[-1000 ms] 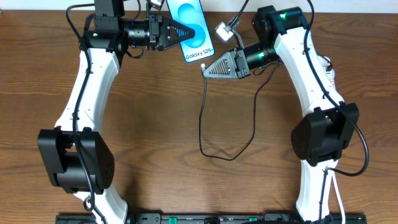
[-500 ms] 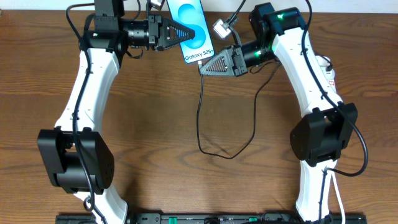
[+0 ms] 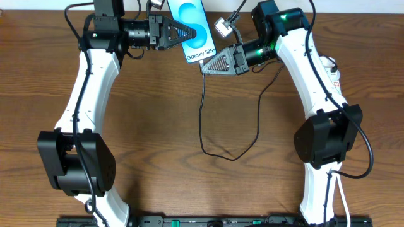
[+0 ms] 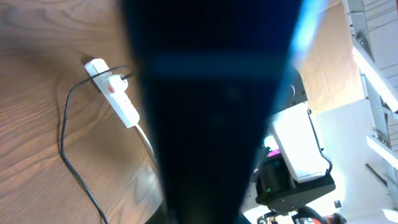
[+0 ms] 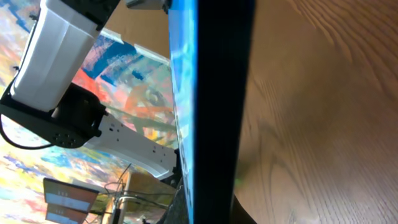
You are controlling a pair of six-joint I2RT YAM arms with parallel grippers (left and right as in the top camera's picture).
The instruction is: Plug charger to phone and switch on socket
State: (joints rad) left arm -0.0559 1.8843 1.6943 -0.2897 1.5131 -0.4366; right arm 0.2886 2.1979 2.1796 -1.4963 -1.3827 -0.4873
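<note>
The phone (image 3: 203, 41), with its blue screen up, is lifted at the back of the table, and my left gripper (image 3: 187, 31) is shut on its left side. It fills the left wrist view (image 4: 211, 93) as a dark blur. The right wrist view (image 5: 217, 93) shows it edge-on. My right gripper (image 3: 206, 66) is shut on the tip of the black charger (image 3: 202, 120), right at the phone's lower edge. The connector itself is hidden. The cable loops down and back up to the white socket (image 3: 329, 68), which is partly behind the right arm and lies on the table in the left wrist view (image 4: 115, 96).
A grey camera with a dark cable (image 3: 223, 28) is mounted on the right arm next to the phone. The charger's loop (image 3: 222, 155) lies on the wooden table's middle. The table's back edge runs just behind the phone.
My right gripper has moved left and slightly up with the charger tip, closing on the phone's lower edge. The cable has shifted left with it. The left gripper and phone stay nearly still.
</note>
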